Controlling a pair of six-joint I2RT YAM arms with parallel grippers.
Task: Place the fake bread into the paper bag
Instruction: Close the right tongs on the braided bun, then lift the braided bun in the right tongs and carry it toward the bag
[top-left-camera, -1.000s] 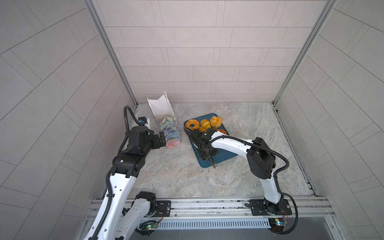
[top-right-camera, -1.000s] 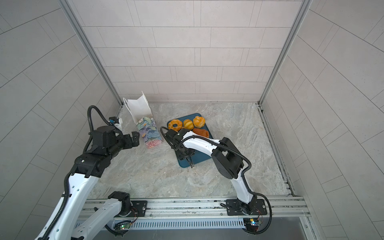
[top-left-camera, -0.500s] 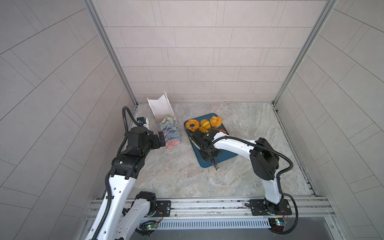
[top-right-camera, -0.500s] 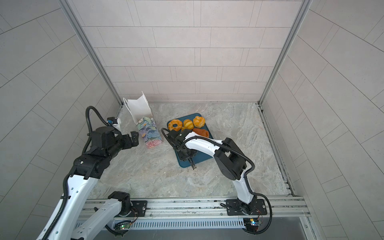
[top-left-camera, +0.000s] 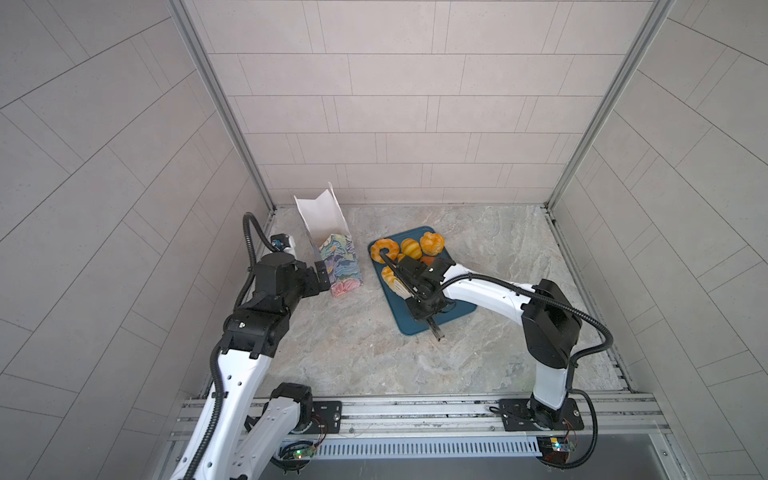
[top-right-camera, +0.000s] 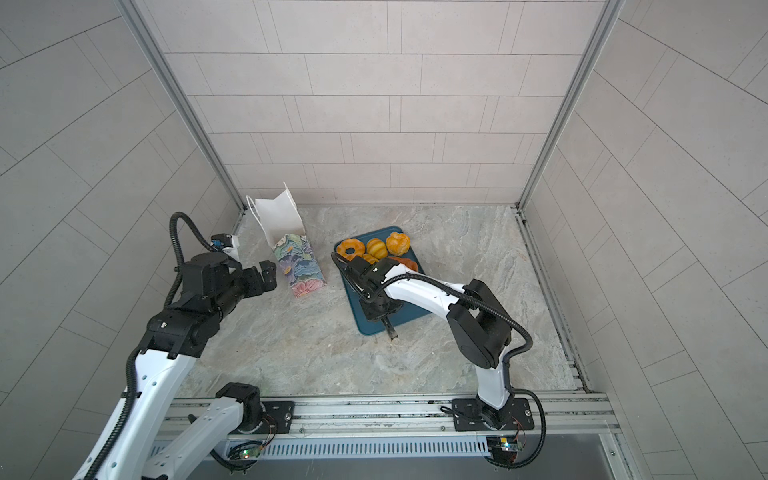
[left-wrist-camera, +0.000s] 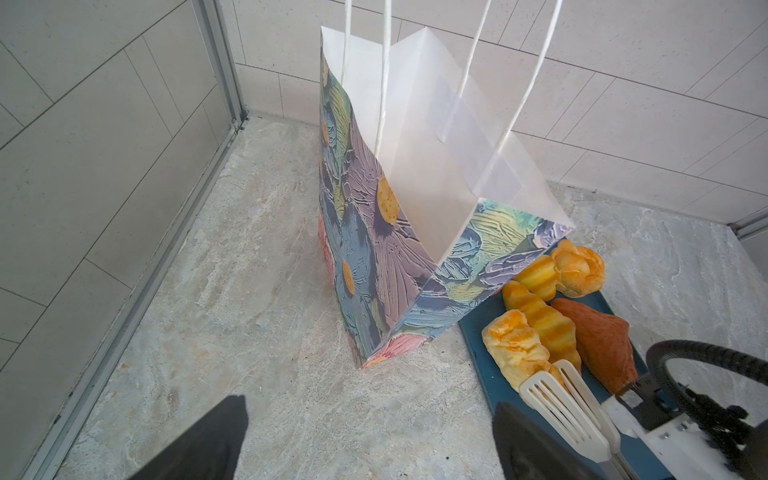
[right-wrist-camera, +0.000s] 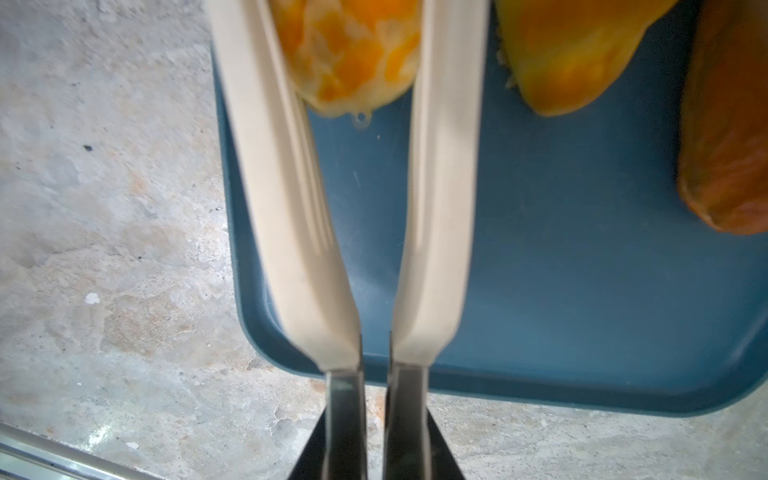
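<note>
1. The marble table (top-left-camera: 353, 353) is bare along its front strip and right side, so you have free room there. Walls close in on the left, back and right.
2. Your left arm (top-left-camera: 257, 324) is bent forward low on the left. The left gripper (left-wrist-camera: 370, 409) hangs just short of the paper bag with its fingers spread wide and nothing between them.
3. Your right arm (top-left-camera: 490, 293) reaches in from the right and crosses low over the tray. The right gripper (right-wrist-camera: 376, 436) is clamped on the steel shanks of the tongs.
4. The paper bag (left-wrist-camera: 374, 257) stands upright near the back-left corner, mouth open, white inside, cord handles up. It stands just beside the tray's left edge.
5. The teal tray (right-wrist-camera: 540, 249) lies mid-table, turned at a slant. Its front half is bare, and the tongs' handle end juts past its front rim.
6. The white tongs (left-wrist-camera: 561, 411) press their two blades against either side of one croissant's end.
7. The fake bread (top-left-camera: 409, 247) sits bunched at the tray's back end. The pinched croissant (right-wrist-camera: 353, 54) is nearest the bag side, beside a striped roll and the darker piece (left-wrist-camera: 598, 340). The croissant still lies on the tray.
</note>
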